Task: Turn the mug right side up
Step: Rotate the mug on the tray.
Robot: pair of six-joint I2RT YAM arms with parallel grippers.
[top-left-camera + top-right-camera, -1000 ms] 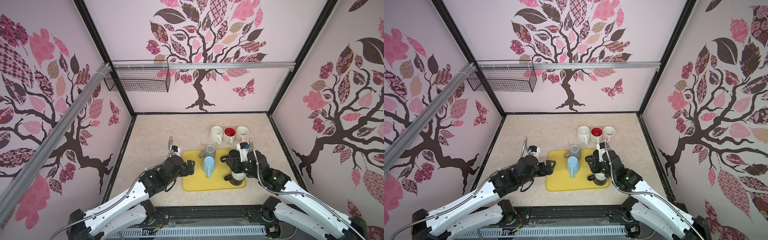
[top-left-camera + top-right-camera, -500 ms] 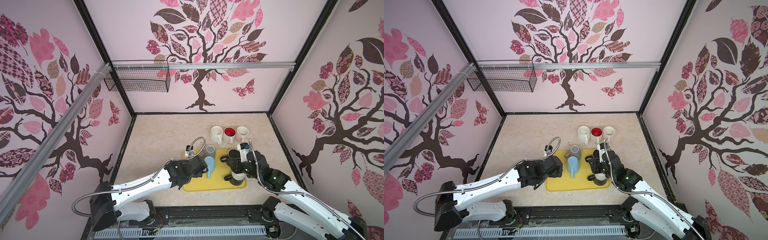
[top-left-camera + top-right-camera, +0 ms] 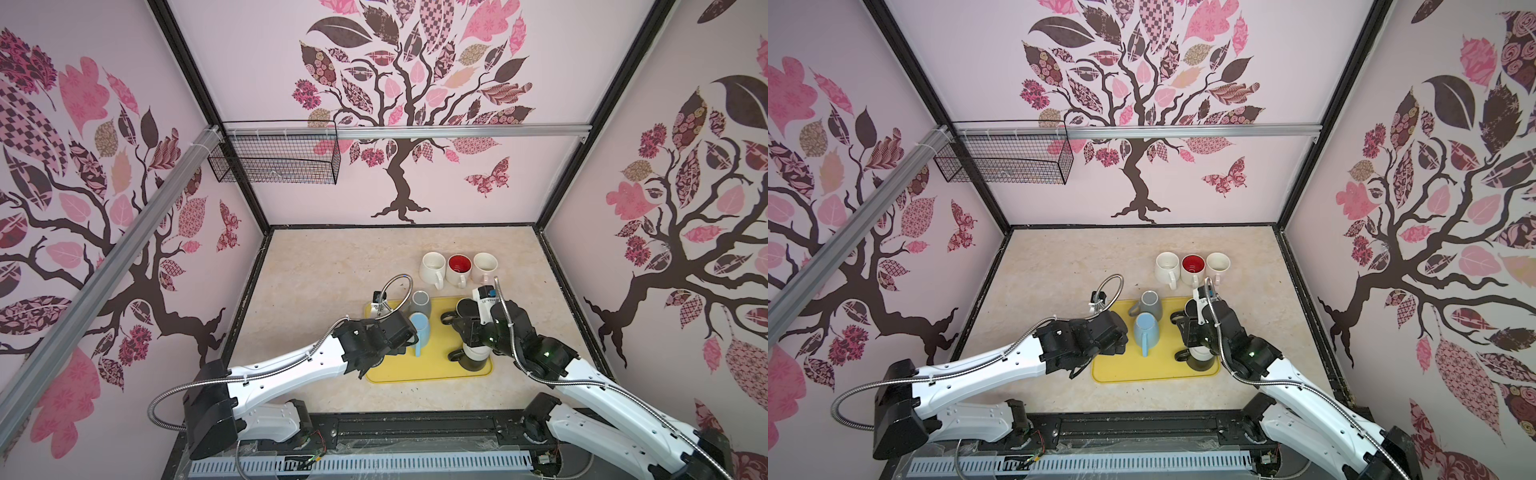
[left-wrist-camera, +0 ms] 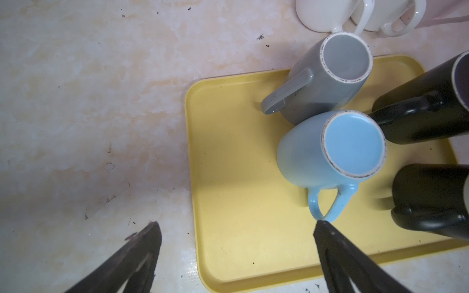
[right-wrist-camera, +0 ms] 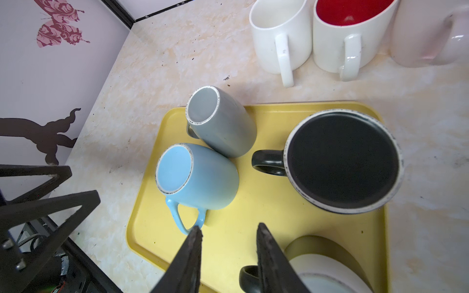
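One light-blue ceramic mug [image 4: 317, 157] stands upside down on the yellow plastic tray [image 4: 236, 165]; left end effector [image 4: 237, 223] spread wide, fingertip [image 4: 327, 233] just beside its handle [image 4: 342, 203]; right end effector [image 5: 229, 227] narrow, empty.

Tree-patterned walls [image 3: 257, 62], marbled tabletop [image 3: 332, 257]

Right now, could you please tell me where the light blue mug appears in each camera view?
Top view: blue mug, upside down on the left half of the yellow tray.
Top view: same place on the tray.
Left wrist: on the tray, handle toward the left gripper.
Right wrist: on the tray, handle toward the right gripper.
Shared landmark: the grey mug beside it.
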